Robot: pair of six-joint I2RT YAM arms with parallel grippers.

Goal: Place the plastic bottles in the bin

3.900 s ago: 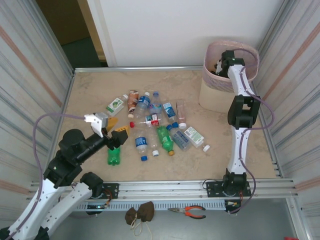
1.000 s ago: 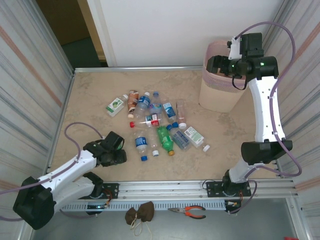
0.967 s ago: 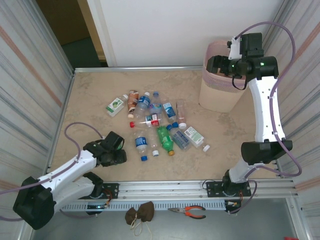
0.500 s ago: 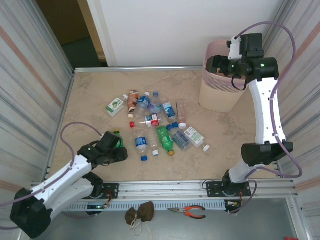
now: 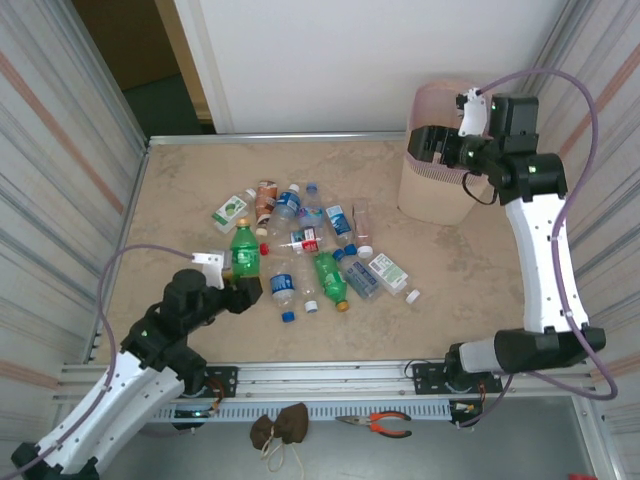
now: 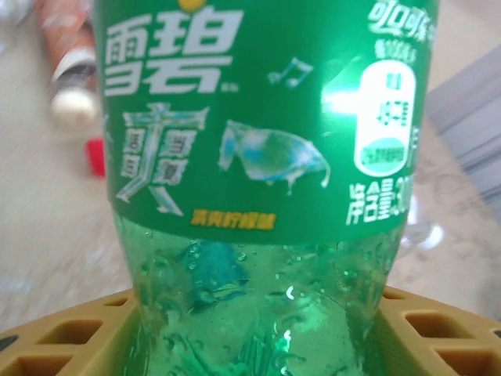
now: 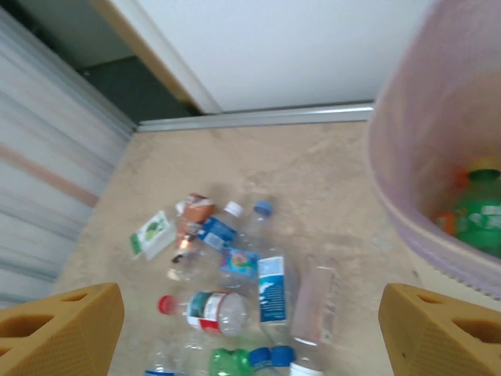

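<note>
Lifted now, a green bottle point(image 5: 245, 250) stands clamped in the left gripper point(image 5: 240, 287) beside loose bottles point(image 5: 310, 245); right gripper point(image 5: 432, 143) gapes wide by the bin point(image 5: 430, 195), a second green bottle point(image 7: 479, 219) inside.

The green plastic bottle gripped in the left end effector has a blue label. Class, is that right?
Not quite. The label is green, not blue, as the left wrist view shows. The green plastic bottle is indeed gripped in the left end effector.

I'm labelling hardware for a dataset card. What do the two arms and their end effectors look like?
Left arm and right arm: white links, black joints, a lilac cable along each. Left end effector and right end effector: mustard-yellow fingers with square recesses.
</note>
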